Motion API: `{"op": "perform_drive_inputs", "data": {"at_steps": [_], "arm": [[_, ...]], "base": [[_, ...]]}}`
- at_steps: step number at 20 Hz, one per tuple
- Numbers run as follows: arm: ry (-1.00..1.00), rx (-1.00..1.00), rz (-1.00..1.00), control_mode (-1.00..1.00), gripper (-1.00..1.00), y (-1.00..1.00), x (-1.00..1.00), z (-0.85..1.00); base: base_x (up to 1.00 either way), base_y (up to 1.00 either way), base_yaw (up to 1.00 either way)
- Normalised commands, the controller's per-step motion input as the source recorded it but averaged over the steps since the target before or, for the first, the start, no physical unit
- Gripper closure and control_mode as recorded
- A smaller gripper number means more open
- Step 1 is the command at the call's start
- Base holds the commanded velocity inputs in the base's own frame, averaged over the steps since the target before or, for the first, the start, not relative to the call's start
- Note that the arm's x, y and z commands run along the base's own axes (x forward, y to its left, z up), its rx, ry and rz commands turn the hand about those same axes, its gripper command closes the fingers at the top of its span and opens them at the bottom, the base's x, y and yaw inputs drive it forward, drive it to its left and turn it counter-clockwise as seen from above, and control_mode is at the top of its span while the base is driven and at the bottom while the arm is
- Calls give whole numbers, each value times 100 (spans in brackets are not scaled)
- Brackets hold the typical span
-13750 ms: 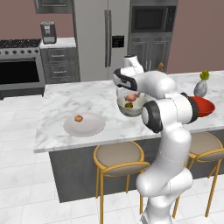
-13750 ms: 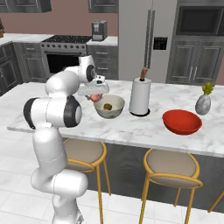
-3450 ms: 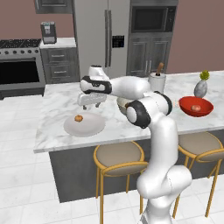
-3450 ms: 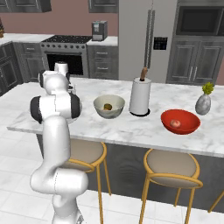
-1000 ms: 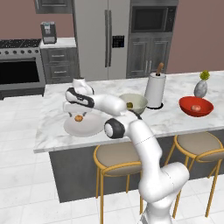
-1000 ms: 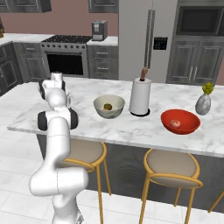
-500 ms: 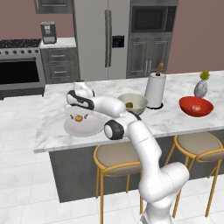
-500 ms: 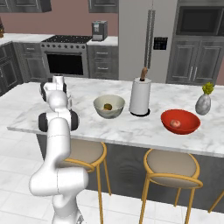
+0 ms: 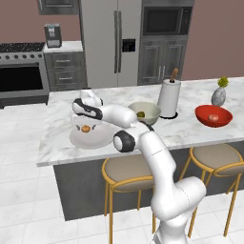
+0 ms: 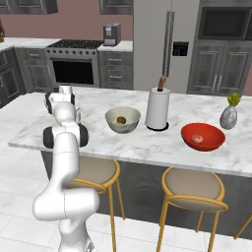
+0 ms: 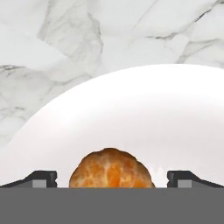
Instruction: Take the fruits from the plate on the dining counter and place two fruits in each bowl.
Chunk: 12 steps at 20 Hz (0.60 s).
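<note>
One orange-brown fruit (image 11: 110, 168) lies on the pale grey plate (image 11: 131, 113) at the left end of the marble dining counter (image 9: 62, 143). My gripper (image 11: 112, 179) is low over the plate, open, one fingertip (image 11: 41, 178) on each side of the fruit, apparently not touching it. From the left base view, the gripper (image 9: 85, 124) points down at the fruit (image 9: 85, 128) on the plate (image 9: 95, 139). The beige bowl (image 9: 150, 110) holds a green fruit (image 9: 141, 114). The red bowl (image 9: 205, 114) holds a reddish fruit (image 9: 214, 117).
A paper towel roll (image 9: 168, 97) stands upright between the two bowls. A small vase (image 9: 218, 95) sits behind the red bowl. Two round stools (image 9: 131, 171) stand under the counter's front edge. My arm reaches left across the counter in front of the beige bowl (image 10: 122, 119).
Having swung left from the bowls to the plate, the hand has sunk a little lower around the orange-brown fruit and now holds still. The jaws stay open.
</note>
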Motion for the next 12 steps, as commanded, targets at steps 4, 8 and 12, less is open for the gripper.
{"op": "perform_drive_inputs", "data": {"at_steps": [4,8,12], "arm": [[0,0,-4,-100,-100,1,-1,-8],[0,0,-3,-100,100,12,0,-12],[0,0,-4,-100,100,9,-1,-12]], "base": [[0,0,0],[0,0,0],[0,0,0]]}}
